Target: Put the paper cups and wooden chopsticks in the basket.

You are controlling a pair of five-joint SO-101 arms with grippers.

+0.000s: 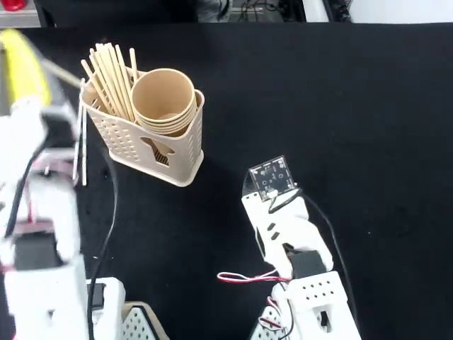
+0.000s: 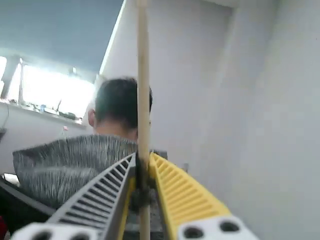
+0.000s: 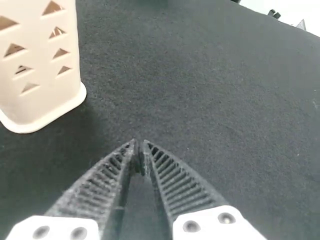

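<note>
The cream basket (image 1: 152, 145) stands at the back left of the black table and holds stacked paper cups (image 1: 163, 99) and a bundle of wooden chopsticks (image 1: 111, 74). My left gripper (image 2: 143, 167), with one yellow finger (image 1: 23, 60), is raised to the left of the basket and is shut on a single chopstick (image 2: 143, 90), which points toward the basket (image 1: 62, 71). Two more chopsticks (image 1: 80, 152) lie beside the basket's left wall. My right gripper (image 3: 138, 149) is shut and holds nothing, low over the table to the right of the basket (image 3: 40, 65).
The right arm (image 1: 283, 227) with its camera module sits at the table's middle front, trailing red and white wires (image 1: 244, 277). A person in a grey hooded top (image 2: 70, 160) shows in the room behind the left gripper. Bare black cloth (image 1: 354, 106) spreads to the right.
</note>
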